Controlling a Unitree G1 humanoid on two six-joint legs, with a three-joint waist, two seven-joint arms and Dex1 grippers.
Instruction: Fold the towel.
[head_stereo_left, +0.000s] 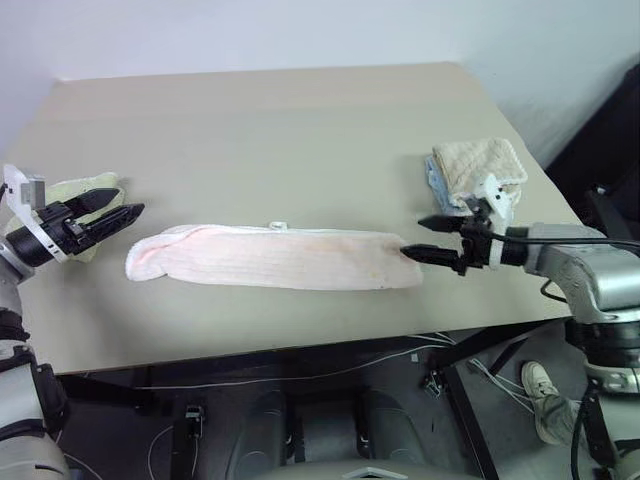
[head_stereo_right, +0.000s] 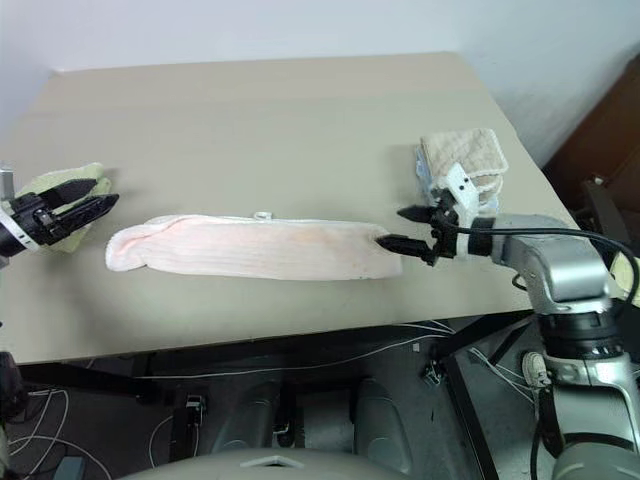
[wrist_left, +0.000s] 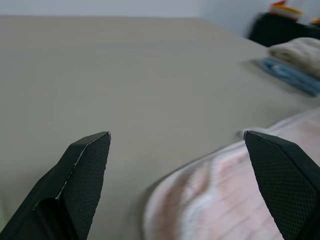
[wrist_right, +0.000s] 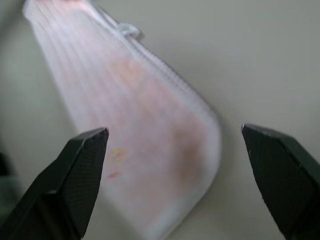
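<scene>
The pale pink towel (head_stereo_left: 275, 257) lies folded into a long narrow strip across the front of the table, its small white loop (head_stereo_left: 279, 226) on the far edge. My left gripper (head_stereo_left: 122, 211) hovers open just off the strip's left end, with nothing between its fingers. At the right end my right gripper (head_stereo_left: 415, 238) is open too, its lower fingertip (head_stereo_left: 406, 253) right at the towel's edge. In the right wrist view the towel (wrist_right: 145, 125) spreads below the open fingers.
A light green towel (head_stereo_left: 85, 190) lies under my left gripper at the table's left edge. A beige towel (head_stereo_left: 482, 163) on a light blue one (head_stereo_left: 435, 180) sits at the right, behind my right gripper. The tan table (head_stereo_left: 280, 130) stretches beyond.
</scene>
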